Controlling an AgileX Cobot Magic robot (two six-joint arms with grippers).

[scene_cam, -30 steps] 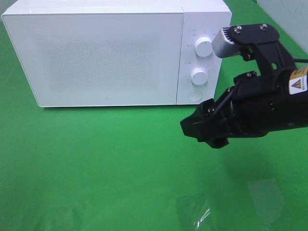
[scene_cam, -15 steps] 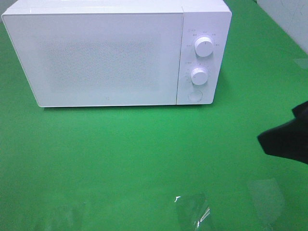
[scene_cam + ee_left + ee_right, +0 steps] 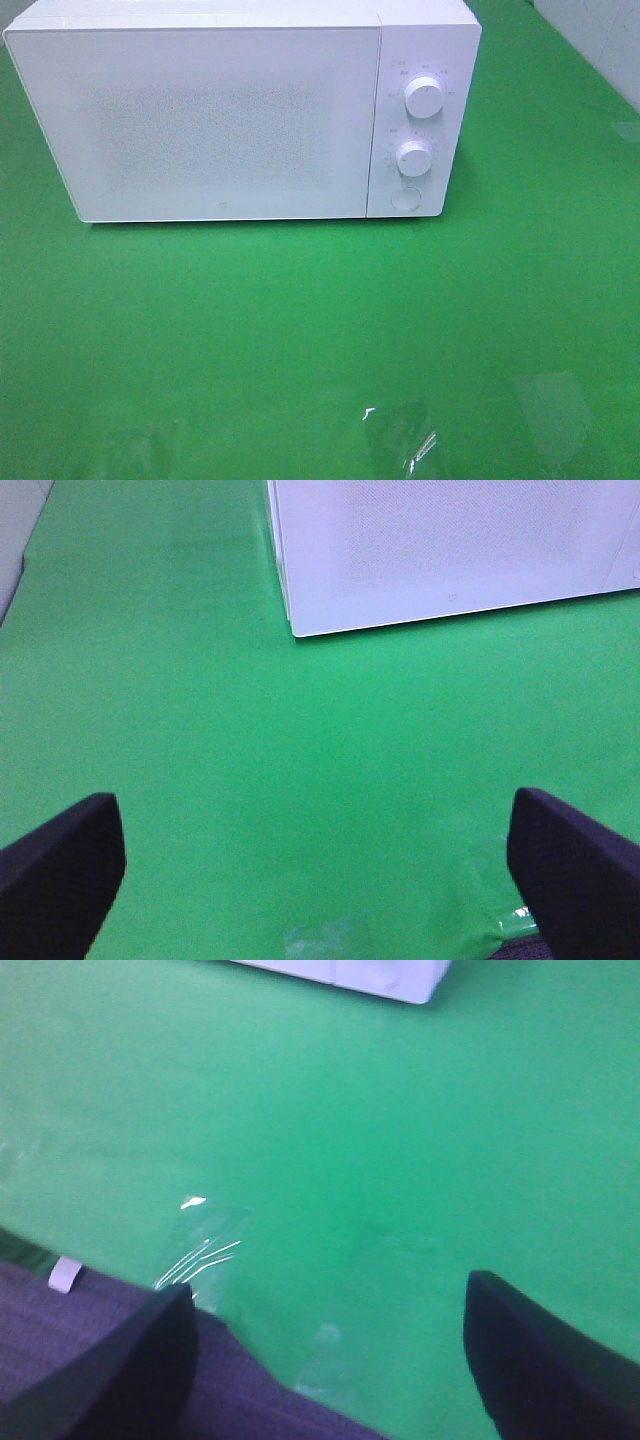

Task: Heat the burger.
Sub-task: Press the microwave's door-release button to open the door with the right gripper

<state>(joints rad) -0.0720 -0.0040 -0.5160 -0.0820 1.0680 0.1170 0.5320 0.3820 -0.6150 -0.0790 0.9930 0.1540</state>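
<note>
Right gripper (image 3: 330, 1295) has withdrawn; microwave (image 3: 240, 110) door hides its interior.

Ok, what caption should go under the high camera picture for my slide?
White microwave with its door shut, standing on the green cloth.

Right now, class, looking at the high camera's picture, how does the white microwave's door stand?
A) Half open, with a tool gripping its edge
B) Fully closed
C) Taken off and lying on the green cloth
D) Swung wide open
B: the door sits flush beside the control panel, with no gap and no interior showing.
</note>
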